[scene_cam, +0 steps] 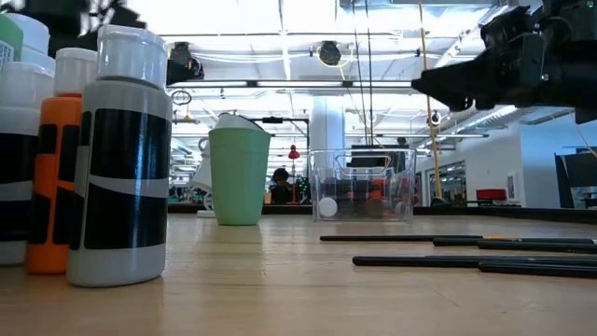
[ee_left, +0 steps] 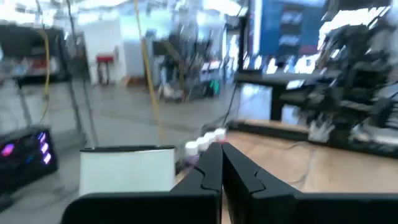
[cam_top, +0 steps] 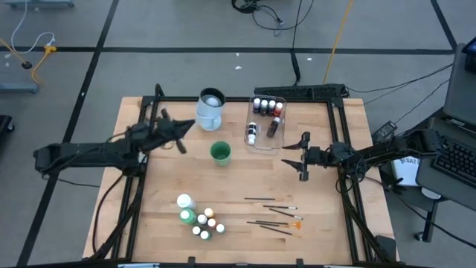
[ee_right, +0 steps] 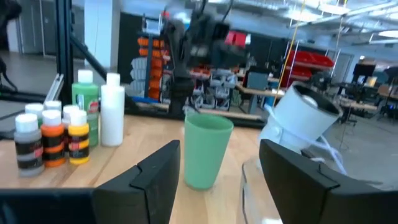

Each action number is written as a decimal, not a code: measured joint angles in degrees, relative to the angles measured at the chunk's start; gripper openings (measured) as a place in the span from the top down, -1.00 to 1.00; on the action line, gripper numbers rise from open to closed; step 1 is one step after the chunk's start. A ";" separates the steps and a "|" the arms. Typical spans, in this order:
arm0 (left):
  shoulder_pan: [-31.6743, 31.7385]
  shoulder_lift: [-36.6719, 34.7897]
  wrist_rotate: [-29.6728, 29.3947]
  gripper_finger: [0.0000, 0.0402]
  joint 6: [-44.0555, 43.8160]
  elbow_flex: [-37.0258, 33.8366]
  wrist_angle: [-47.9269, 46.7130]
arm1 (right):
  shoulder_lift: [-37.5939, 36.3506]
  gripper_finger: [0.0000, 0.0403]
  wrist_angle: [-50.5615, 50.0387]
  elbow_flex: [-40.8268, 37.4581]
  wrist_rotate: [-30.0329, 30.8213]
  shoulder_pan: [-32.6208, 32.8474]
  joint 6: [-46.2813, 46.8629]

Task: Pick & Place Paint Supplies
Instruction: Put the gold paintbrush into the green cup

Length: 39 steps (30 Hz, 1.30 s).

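Right gripper (cam_top: 301,158): fingers apart, empty, clear tub (cam_top: 266,119) just beyond, brushes (cam_top: 274,214) nearer.
Left gripper (cam_top: 181,136): fingers together, empty, beside jug (cam_top: 210,109).
Green cup (cam_top: 220,152): between the 2 grippers.

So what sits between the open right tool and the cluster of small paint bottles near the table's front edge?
The thin dark-handled brushes: in the high view they lie between the right tool and the small paint bottles.

Both arms are dark, near-black, built of slim jointed segments with black cables trailing along them. The left claw (cam_top: 181,146) ends in two thin, tapering black fingers. The right claw (cam_top: 303,158) carries two broader, matte black fingers (ee_right: 152,174) with angular, faceted edges.
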 joint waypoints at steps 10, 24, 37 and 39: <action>-3.09 -3.98 0.81 1.00 2.88 -9.22 1.79 | 0.00 -0.05 1.22 0.00 2.94 -0.22 -6.09; -3.55 -3.71 0.37 0.97 8.46 -9.25 0.69 | -0.02 -0.05 0.19 0.00 2.86 -0.24 -6.08; -3.55 -3.71 0.33 0.92 9.43 -9.23 3.92 | 0.00 -0.05 -1.91 0.00 3.01 -0.24 -1.09; -3.55 -3.71 0.33 0.93 9.52 -9.23 3.85 | 0.00 -0.05 -1.92 0.00 3.02 -0.24 -1.19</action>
